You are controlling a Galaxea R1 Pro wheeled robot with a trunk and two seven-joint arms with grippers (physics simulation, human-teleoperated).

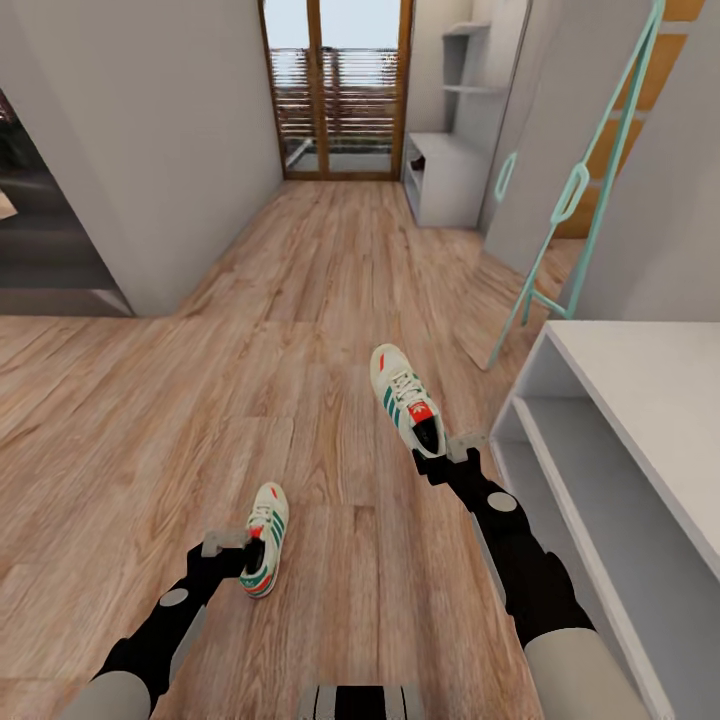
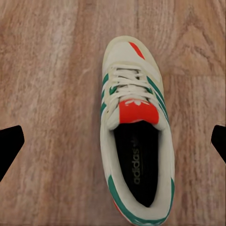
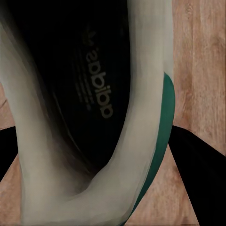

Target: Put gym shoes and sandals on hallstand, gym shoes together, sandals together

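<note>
One gym shoe is lying on the corridor floor (image 1: 200, 380); the other is held up in the right gripper. The right end effector (image 1: 440, 452) is closed over the heel collar of the farther shoe (image 1: 403, 400), clamped on it. The left end effector (image 1: 238, 545) is hovering with fingers spread wide above the nearer shoe (image 2: 136, 136). These sneakers are probably light, with soft uppers; the firm heel rim looks like the best hold.
</note>
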